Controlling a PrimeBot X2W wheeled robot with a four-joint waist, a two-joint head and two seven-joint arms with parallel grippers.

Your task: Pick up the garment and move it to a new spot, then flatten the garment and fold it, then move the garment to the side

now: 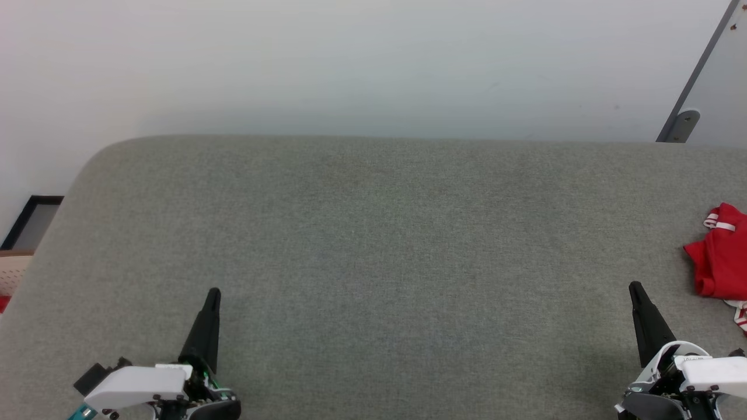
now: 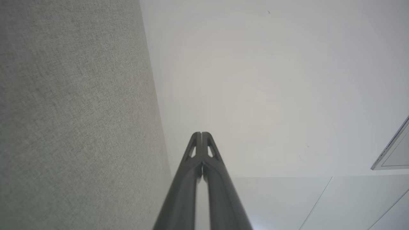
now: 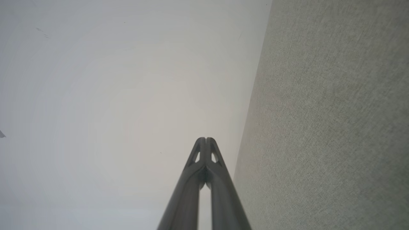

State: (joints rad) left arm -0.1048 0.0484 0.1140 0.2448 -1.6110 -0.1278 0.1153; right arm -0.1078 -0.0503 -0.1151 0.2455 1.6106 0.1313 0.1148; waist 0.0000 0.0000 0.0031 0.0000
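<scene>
Where the garment lies: the garment (image 1: pixel 721 256), red with white-striped trim, sits at the right-hand edge of the grey cloth-covered table (image 1: pixel 373 233). The head view's border cuts it off, so only part of it shows.
Garment's shape: the part in view is fairly flat and smooth. One striped band pokes out at its top and another at its bottom. No lettering can be read, and whether the hidden part is folded cannot be told.
Left hand: the left hand (image 1: pixel 213 293) has its two dark fingers pressed together on nothing. It sits low over the table's near left, well apart from the garment.
Right hand: the right hand (image 1: pixel 634 287) also has its fingers together and carries nothing. It is near the garment but not touching it, and the cloth lies further out to its right.
Stage of task: the scene fits two readings. The red cloth at the side could be a shirt waiting to be lifted, or a bundle already set aside.
Leaning: the visible part looks like a folded bundle already set aside, but with so much cut off this is only a guess.
</scene>
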